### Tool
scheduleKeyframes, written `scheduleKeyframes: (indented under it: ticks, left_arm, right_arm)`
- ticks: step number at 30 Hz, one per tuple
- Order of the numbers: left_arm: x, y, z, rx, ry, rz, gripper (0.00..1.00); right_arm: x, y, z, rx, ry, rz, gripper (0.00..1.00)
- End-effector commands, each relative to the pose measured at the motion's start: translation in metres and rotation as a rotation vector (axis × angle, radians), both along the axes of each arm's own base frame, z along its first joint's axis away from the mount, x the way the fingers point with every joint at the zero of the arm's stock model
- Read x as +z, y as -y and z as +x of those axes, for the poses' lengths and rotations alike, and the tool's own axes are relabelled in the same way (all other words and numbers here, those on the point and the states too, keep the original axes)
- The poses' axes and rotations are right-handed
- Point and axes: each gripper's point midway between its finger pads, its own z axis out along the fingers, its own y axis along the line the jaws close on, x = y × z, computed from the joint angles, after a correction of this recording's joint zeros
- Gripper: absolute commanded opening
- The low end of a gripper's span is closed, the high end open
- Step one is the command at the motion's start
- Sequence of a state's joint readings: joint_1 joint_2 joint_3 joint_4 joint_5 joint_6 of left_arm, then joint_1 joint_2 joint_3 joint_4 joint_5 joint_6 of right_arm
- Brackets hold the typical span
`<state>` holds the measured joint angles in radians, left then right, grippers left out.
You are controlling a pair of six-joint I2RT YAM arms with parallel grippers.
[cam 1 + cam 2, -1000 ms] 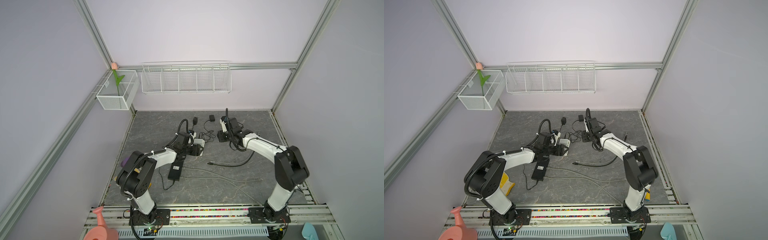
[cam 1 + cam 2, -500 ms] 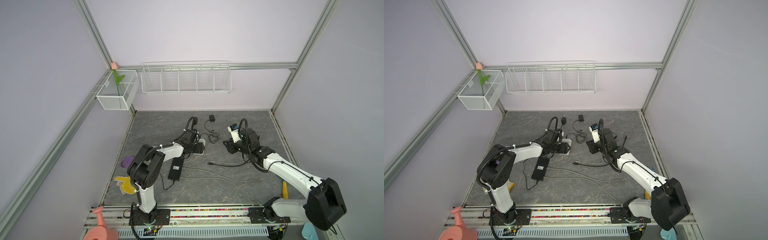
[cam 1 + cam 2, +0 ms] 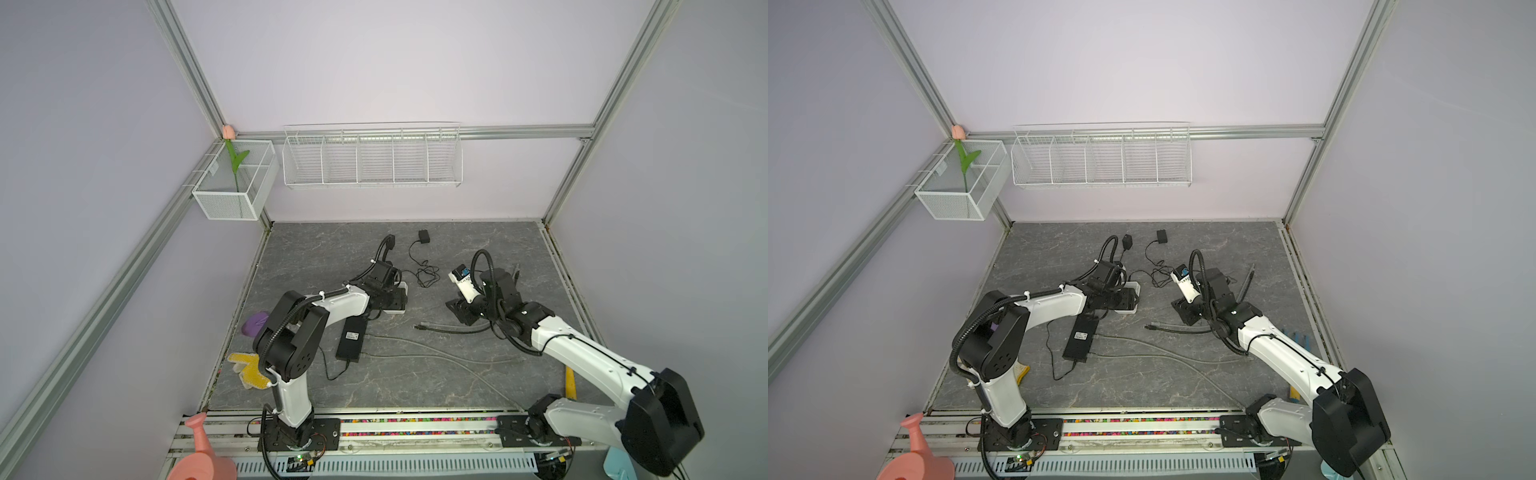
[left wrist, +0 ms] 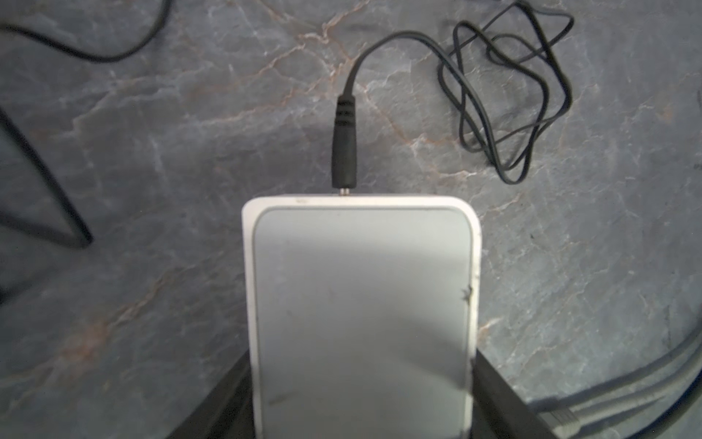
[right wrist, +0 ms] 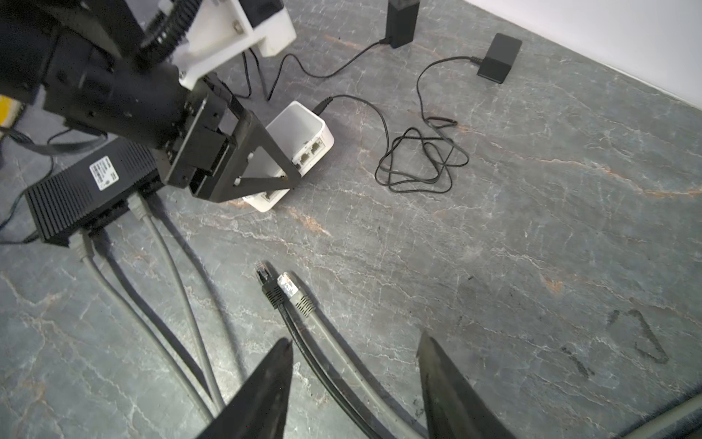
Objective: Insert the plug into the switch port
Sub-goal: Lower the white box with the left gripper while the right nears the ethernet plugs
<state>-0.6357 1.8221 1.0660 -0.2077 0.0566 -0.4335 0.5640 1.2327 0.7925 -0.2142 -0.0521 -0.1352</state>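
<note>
A white switch [image 4: 361, 285] lies flat on the table, and my left gripper [image 4: 361, 380] is shut on its two long sides. Its ports [image 5: 309, 150] face my right arm. A thin black power jack [image 4: 344, 152] sits in its far edge. Both top views show the switch [image 3: 402, 286] [image 3: 1133, 286] under my left gripper [image 3: 388, 299] [image 3: 1119, 299]. A black plug [image 5: 267, 283] and a grey plug [image 5: 290, 289] lie side by side on the table [image 3: 417, 327] [image 3: 1148, 327]. My right gripper [image 5: 355, 340] [image 3: 461, 311] [image 3: 1185, 313] stands open, straddling their cables, holding nothing.
A black box [image 3: 351, 338] with grey cables plugged in lies beside the left arm. Behind the switch lie a tangled thin cord [image 3: 428, 274] and a black adapter [image 3: 423, 235]. A purple object [image 3: 254, 324] and a yellow one [image 3: 249, 370] sit at the left edge.
My right gripper has come forward and up from the back of the table to the loose plugs, and its jaws have widened. The left gripper stays on the switch.
</note>
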Motion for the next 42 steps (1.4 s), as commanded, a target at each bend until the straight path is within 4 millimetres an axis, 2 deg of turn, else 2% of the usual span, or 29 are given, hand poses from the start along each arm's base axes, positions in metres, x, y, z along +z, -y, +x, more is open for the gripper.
scheduleKeyframes:
  ticks: [1,6,10,11,19,22,24,30,32,35,37,42]
  left_arm:
    - [0.011,-0.005,-0.006,0.026,0.011,-0.009,0.98]
    - [0.022,-0.007,-0.011,0.017,0.037,-0.023,1.0]
    - [0.032,-0.007,-0.01,0.005,0.059,-0.027,1.0]
    - [0.034,-0.007,-0.009,0.0,0.063,-0.025,1.0]
    - [0.043,-0.015,-0.001,0.006,0.077,-0.054,1.0]
    - [0.047,-0.022,0.002,0.014,0.07,-0.114,0.94]
    - [0.049,-0.025,0.003,0.019,0.071,-0.132,0.87]
    - [0.062,-0.021,-0.001,0.001,0.111,-0.201,0.76]
    - [0.063,-0.023,-0.001,0.007,0.124,-0.202,0.78]
    - [0.063,-0.023,-0.003,0.007,0.126,-0.208,0.88]
    - [0.063,-0.023,-0.004,0.009,0.13,-0.224,1.0]
    - [0.067,-0.023,-0.007,-0.002,0.147,-0.245,0.99]
  right_arm:
    - [-0.02,-0.004,-0.007,0.106,0.012,-0.137,0.56]
    - [-0.029,-0.02,-0.009,0.211,0.023,-0.214,0.56]
    - [-0.036,-0.021,-0.006,0.244,0.02,-0.263,0.55]
    - [-0.03,-0.026,-0.001,0.255,0.035,-0.264,0.55]
    - [-0.078,-0.033,-0.002,0.417,-0.083,-0.416,0.48]
    - [-0.087,-0.032,0.002,0.427,-0.089,-0.46,0.48]
    - [-0.093,-0.033,0.002,0.435,-0.104,-0.47,0.48]
    - [-0.11,-0.035,0.001,0.452,-0.146,-0.504,0.46]
    - [-0.114,-0.035,0.001,0.452,-0.153,-0.515,0.45]
    - [-0.118,-0.036,0.0,0.457,-0.167,-0.518,0.44]
    - [-0.12,-0.037,-0.002,0.465,-0.178,-0.514,0.44]
    - [-0.128,-0.039,-0.008,0.481,-0.207,-0.517,0.44]
